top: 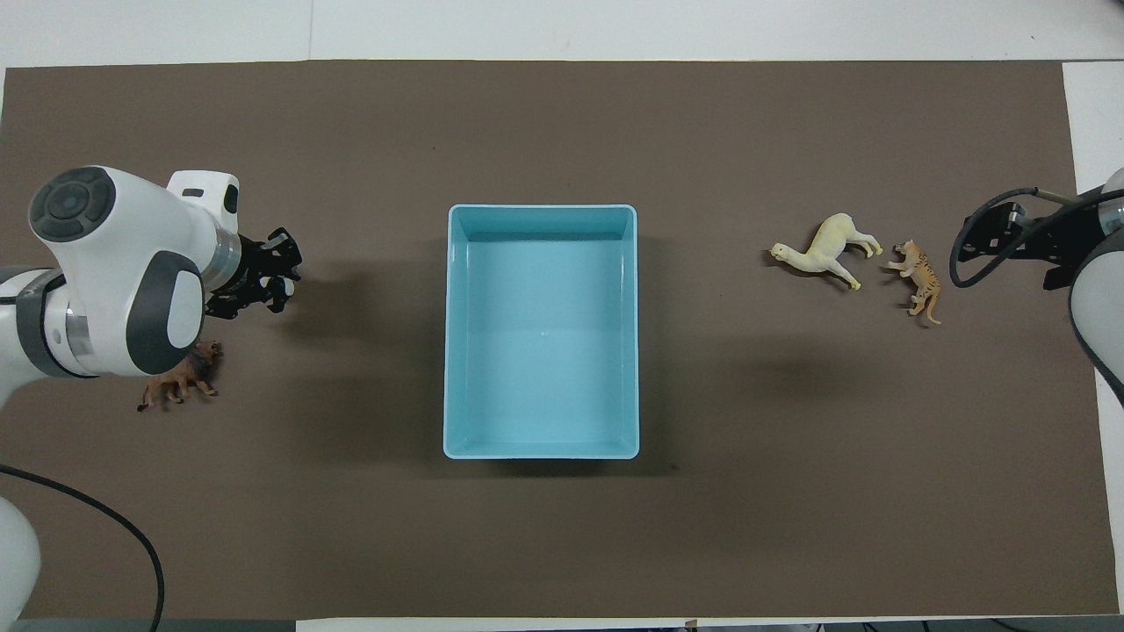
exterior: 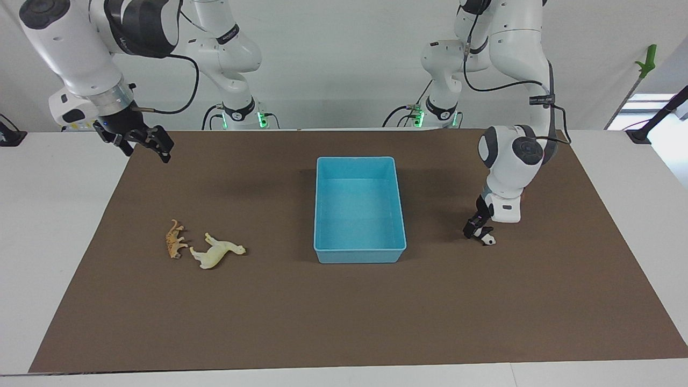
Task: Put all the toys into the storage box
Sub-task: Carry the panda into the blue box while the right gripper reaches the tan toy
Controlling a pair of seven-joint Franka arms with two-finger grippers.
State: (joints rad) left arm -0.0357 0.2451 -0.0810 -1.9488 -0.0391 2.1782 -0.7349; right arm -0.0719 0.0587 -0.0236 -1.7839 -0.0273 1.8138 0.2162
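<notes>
Grippers are working at both ends of the brown mat point(exterior: 344, 312), with the light blue storage box point(exterior: 359, 250) sitting empty at its middle as the landmark. Nearest the robots of the toys, the brown lion point(top: 180, 379) is lying toward the left arm's end of the table from the box, level with the half of the box closer to the robots and partly tucked under the left arm in the overhead view. A little farther out than the lion, on that same end from the box, the left gripper point(exterior: 478, 230) is pressing down at the mat with its fingers closed on the black-and-white panda point(exterior: 487, 237), which is resting on the mat and mostly hidden by the fingers. Toward the right arm's end from the box, the pale cream long-necked animal point(exterior: 216, 251) and the orange tiger point(exterior: 173, 246) are lying on their sides just beside each other, the tiger being the one farther from the box. The right gripper point(exterior: 144, 143) is hanging in the air over the mat at that end, roughly level with the box, its fingers spread and holding nothing.
</notes>
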